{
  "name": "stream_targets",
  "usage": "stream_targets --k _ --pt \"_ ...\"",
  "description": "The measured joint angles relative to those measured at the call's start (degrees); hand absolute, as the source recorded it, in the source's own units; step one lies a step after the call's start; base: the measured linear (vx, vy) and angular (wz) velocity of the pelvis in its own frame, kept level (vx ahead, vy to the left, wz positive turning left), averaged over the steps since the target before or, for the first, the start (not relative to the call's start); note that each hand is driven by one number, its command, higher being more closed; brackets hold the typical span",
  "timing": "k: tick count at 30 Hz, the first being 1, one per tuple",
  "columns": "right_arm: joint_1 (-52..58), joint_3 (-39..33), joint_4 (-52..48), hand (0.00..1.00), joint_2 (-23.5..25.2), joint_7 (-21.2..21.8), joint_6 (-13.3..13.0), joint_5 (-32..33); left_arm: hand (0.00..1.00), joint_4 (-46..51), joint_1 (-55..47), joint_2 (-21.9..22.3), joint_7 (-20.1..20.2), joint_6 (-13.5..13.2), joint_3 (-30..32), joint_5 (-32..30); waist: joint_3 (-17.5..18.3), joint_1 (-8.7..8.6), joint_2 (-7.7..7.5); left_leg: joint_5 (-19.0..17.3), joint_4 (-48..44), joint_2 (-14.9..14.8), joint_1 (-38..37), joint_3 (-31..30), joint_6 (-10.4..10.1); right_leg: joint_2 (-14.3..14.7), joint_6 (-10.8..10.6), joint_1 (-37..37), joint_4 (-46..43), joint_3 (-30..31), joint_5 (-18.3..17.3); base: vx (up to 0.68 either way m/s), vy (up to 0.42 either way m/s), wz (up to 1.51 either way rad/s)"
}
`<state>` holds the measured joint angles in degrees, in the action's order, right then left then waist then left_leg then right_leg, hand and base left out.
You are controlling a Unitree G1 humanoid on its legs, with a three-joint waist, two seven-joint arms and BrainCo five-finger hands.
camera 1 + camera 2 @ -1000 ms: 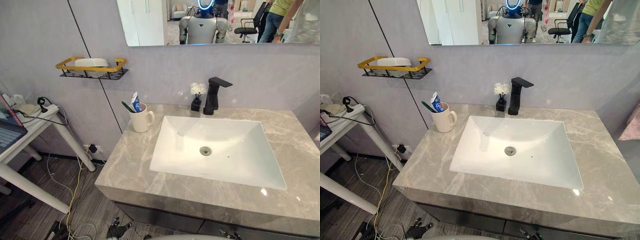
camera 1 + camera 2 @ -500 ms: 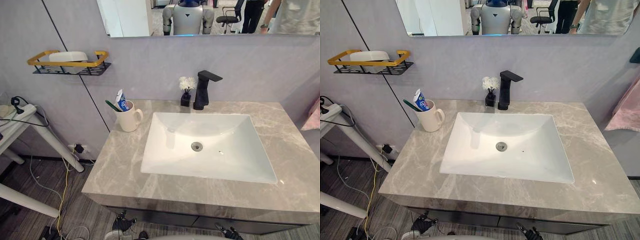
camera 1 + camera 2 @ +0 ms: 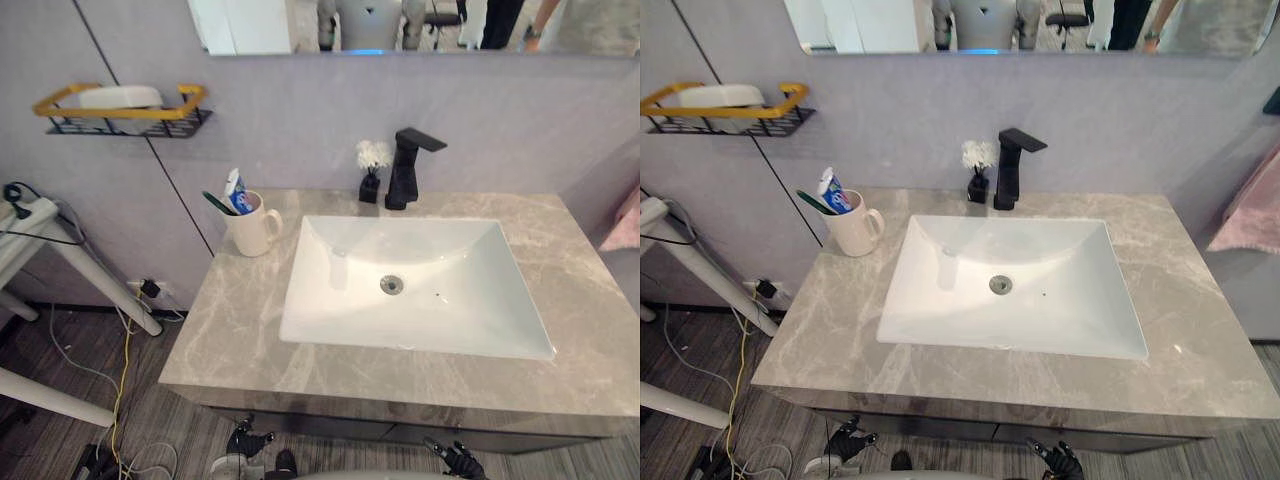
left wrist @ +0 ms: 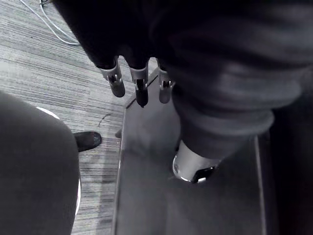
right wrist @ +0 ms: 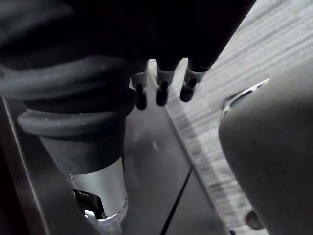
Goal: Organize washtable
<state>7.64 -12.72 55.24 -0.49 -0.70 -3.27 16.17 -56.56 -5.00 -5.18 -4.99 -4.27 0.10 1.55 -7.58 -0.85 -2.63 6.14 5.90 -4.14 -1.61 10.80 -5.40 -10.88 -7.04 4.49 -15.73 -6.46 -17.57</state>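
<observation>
on the grey marble washtable (image 3: 240, 320), left of the white sink (image 3: 330, 300), a cream mug (image 3: 250, 228) stands upright holding a toothbrush (image 3: 215, 203) and a toothpaste tube (image 3: 235, 190). a small flower vase (image 3: 371, 180) sits just beside the black tap (image 3: 405, 170). soap (image 3: 120, 96) lies in the wall rack (image 3: 130, 125). the tidying looks done or nearly so. the left hand (image 4: 141, 88) and right hand (image 5: 161, 90) hang low before the cabinet, fingers straight and relaxed, holding nothing.
</observation>
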Motion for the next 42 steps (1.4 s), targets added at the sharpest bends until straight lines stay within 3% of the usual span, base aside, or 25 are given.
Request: stream_targets --k 3,5,9,11,12,15,16,17,18,19,21,22,23,24,25,26,28,32,33,36,37,38,39,40,42 --pt "-0.07 1.38 -1.82 0.00 0.29 0.23 0.55 0.27 0.00 0.14 1.78 -0.04 -0.02 0.08 -0.44 -0.01 -1.16 -0.53 -1.05 0.01 -0.03 0.60 2.11 -3.45 -0.01 1.67 0.47 -3.07 -6.19 9.99 -0.24 0.09 0.027 0.54" --pt "0.35 0.87 -1.43 0.00 0.37 -0.62 3.34 3.04 0.00 1.48 1.68 -0.08 -0.03 0.09 -0.42 0.01 -1.17 0.34 -1.73 0.88 -0.37 1.12 2.88 -6.47 0.34 2.00 0.47 -3.22 -7.84 11.12 -0.24 0.15 -0.022 0.62" --pt "3.50 5.60 -2.62 0.00 -1.35 -0.86 4.16 1.07 0.00 2.08 2.40 0.63 -0.02 -0.05 -0.56 0.02 -1.06 0.69 -2.40 2.34 -0.43 2.72 4.68 -10.97 1.12 0.53 0.49 0.24 -2.16 6.45 -0.29 0.08 -0.024 0.66" --pt "7.36 8.70 -7.70 0.00 -2.38 -0.36 4.50 -2.04 0.00 3.71 2.65 1.67 -0.04 -0.05 -0.47 0.02 -1.18 1.77 -2.21 4.20 -0.76 3.09 7.88 -13.83 1.28 1.16 0.76 0.71 0.33 3.78 -0.43 -0.02 -0.050 0.73" --pt "7.57 8.63 -7.89 0.00 -2.43 -0.17 4.49 -2.39 0.00 4.11 2.61 1.78 -0.05 -0.01 -0.55 0.00 -1.31 1.50 -2.05 4.20 -1.99 3.14 8.95 -14.88 1.28 1.66 0.91 1.29 0.79 2.64 -0.40 -0.08 -0.063 0.95" --pt "6.33 8.28 -5.52 0.00 -3.08 0.96 5.57 -2.58 0.00 5.47 2.67 1.54 -0.38 0.06 -2.60 -0.04 -1.57 1.63 -1.62 6.53 -8.78 3.09 13.69 -14.63 2.92 3.93 3.02 2.38 1.14 -0.68 0.00 -0.17 -0.077 0.92" --pt "6.22 8.31 -5.58 0.00 -3.24 1.04 5.06 -2.85 0.00 5.52 3.17 1.56 -0.39 0.07 -4.33 -0.08 -1.88 1.32 -1.36 10.16 -7.38 3.08 14.34 -14.05 3.68 4.04 4.55 2.89 2.20 -2.07 0.42 -0.22 -0.033 0.86" --pt "6.63 8.22 -5.52 0.00 -3.24 0.82 3.34 -3.30 0.00 5.48 4.35 1.35 -0.32 0.30 -4.98 -0.15 -2.36 1.39 -1.97 4.30 -13.51 2.93 15.71 -7.91 5.40 3.46 4.57 3.86 4.25 -5.02 -1.21 -0.20 -0.026 0.87" --pt "6.04 7.82 -5.51 0.00 -3.55 0.87 2.92 -3.29 0.00 5.14 4.85 1.94 -0.35 0.82 -5.22 -0.19 -2.72 1.01 -1.00 -0.57 -19.79 2.02 17.07 -4.90 6.61 3.61 4.37 3.73 3.59 -6.53 -1.11 -0.22 0.000 0.77" --pt "5.23 7.83 -5.48 0.00 -3.48 0.99 1.86 -3.21 0.00 5.13 4.82 2.24 -0.31 1.25 -6.32 -0.36 -2.84 0.05 -0.99 -7.34 -30.58 2.02 17.79 -0.53 7.92 2.45 4.45 3.33 1.78 -8.62 -1.12 -0.19 -0.012 0.61" --pt "5.61 8.07 -5.29 0.00 -3.36 1.13 0.41 -2.68 0.00 5.04 4.46 2.20 -0.07 1.19 -7.61 -1.38 -2.74 -0.65 -0.95 -13.49 -36.63 1.13 14.36 2.66 6.72 1.21 4.08 3.48 0.89 -10.36 -0.90 -0.22 0.051 0.64" --pt "5.26 7.91 -4.84 0.00 -3.24 0.99 -0.66 -2.04 0.00 4.53 4.58 2.14 -0.22 1.20 -8.33 -1.75 -2.50 -1.84 -0.55 -16.29 -36.73 -0.78 11.59 4.12 5.90 0.85 3.69 3.50 0.68 -12.31 -0.65 -0.18 0.104 0.90" --pt "5.05 6.92 -4.58 0.00 -3.17 0.86 -1.05 -2.38 0.00 3.86 5.15 2.20 -0.21 1.23 -9.35 -2.06 -2.21 -1.97 -0.05 -17.61 -35.53 -3.25 9.91 6.25 5.26 0.67 3.31 3.35 0.07 -13.91 -0.44 -0.11 0.160 1.10" --pt "4.95 5.62 -3.93 0.00 -3.16 0.84 -1.14 -2.39 0.00 3.70 5.69 2.29 -0.19 1.23 -10.29 -2.21 -1.83 -2.20 0.91 -18.13 -32.56 -5.24 8.70 8.63 4.52 0.65 2.97 2.93 -0.68 -15.81 -0.25 -0.06 0.157 1.18" --pt "4.45 4.39 -2.98 0.00 -3.16 0.85 -0.86 -2.38 0.00 3.70 6.10 2.24 -0.20 1.23 -11.40 -2.26 -1.63 -2.42 1.59 -18.40 -28.98 -4.31 8.74 9.45 4.48 0.49 2.68 2.32 -1.44 -17.87 -0.13 -0.08 0.242 1.46" --pt "3.06 3.30 -1.45 0.00 -2.37 0.19 -0.10 -2.15 0.00 3.78 6.89 1.56 -0.30 1.19 -12.54 -2.40 -1.53 -2.23 0.07 -15.01 -24.02 -0.60 8.31 7.74 5.70 -0.64 2.83 1.58 -0.48 -18.58 0.05 -0.06 0.163 1.16" --pt "1.89 3.38 -2.14 0.00 -1.63 -0.24 -0.23 -2.08 0.00 3.64 6.30 0.69 -0.40 1.42 -13.22 -2.70 -1.19 -1.83 -0.48 -13.08 -21.73 1.39 8.07 6.12 6.49 -1.08 1.56 3.29 2.43 -19.53 2.08 -0.07 0.163 0.76" --pt "-1.13 3.66 -2.25 0.00 -1.23 -0.20 -0.26 -2.25 0.00 3.52 3.72 0.44 -0.30 1.50 -13.57 -3.52 -0.88 -1.29 2.45 -12.24 -21.74 2.97 7.96 3.60 7.48 -1.29 -0.03 6.30 5.13 -20.81 4.20 -0.13 0.114 0.42" --pt "-1.22 3.65 -2.36 0.00 -1.25 -0.12 -0.25 -2.38 0.00 3.43 3.36 0.45 -0.26 1.51 -13.56 -3.53 -0.94 -1.27 2.51 -12.30 -21.74 2.94 7.99 3.63 7.49 -1.54 -0.29 6.22 5.23 -20.94 4.35 -0.21 0.050 0.17" --pt "-1.71 4.32 -2.02 0.00 -1.19 -0.20 -0.05 -2.81 0.00 2.70 3.21 0.36 -0.14 1.56 -13.13 -3.48 -0.68 -0.83 2.66 -13.19 -21.50 1.92 8.96 6.78 7.37 -1.55 -1.00 5.59 5.97 -21.90 4.65 -0.20 0.018 0.08" --pt "-1.54 4.57 -1.67 0.00 -1.08 -0.19 -0.05 -2.96 0.00 2.70 3.21 0.68 -0.06 1.55 -13.02 -3.48 -0.52 -0.97 2.09 -13.36 -22.15 1.69 9.19 8.45 7.88 -2.45 -1.30 4.56 5.87 -22.18 4.78 -0.02 0.096 0.18" --pt "-1.45 4.67 -1.23 0.00 -1.20 -0.20 0.03 -3.30 0.00 2.78 3.37 0.65 -0.03 1.47 -12.82 -3.49 -0.38 -1.00 1.85 -15.06 -28.43 0.61 11.68 9.72 10.24 -2.86 -2.00 3.23 4.48 -23.34 4.46 0.01 0.093 0.24" --pt "-1.32 4.69 -0.94 0.00 -1.18 -0.20 0.16 -3.35 0.00 2.86 3.43 0.51 -0.02 1.45 -12.57 -3.49 -0.43 -0.94 1.72 -16.58 -32.36 -0.07 12.56 9.75 11.09 -3.40 -2.85 2.79 2.84 -23.75 3.93 0.08 0.142 0.33" --pt "-1.12 4.83 -1.11 0.00 -1.18 -0.15 0.41 -3.33 0.00 2.94 3.06 0.50 -0.03 1.40 -11.43 -3.48 0.11 -0.73 2.04 -20.77 -33.85 -0.98 13.02 9.65 9.77 -4.10 -3.71 1.57 -2.04 -23.63 2.12 0.07 0.117 0.32" --pt "-1.82 4.96 -0.43 0.00 -1.06 0.12 1.00 -3.71 0.00 3.01 3.64 0.30 -0.27 1.53 -10.63 -3.47 0.10 0.08 0.27 -21.95 -31.90 2.13 12.37 7.42 9.80 -6.38 -0.36 -5.79 -15.42 -15.57 0.57 0.11 0.158 0.57"
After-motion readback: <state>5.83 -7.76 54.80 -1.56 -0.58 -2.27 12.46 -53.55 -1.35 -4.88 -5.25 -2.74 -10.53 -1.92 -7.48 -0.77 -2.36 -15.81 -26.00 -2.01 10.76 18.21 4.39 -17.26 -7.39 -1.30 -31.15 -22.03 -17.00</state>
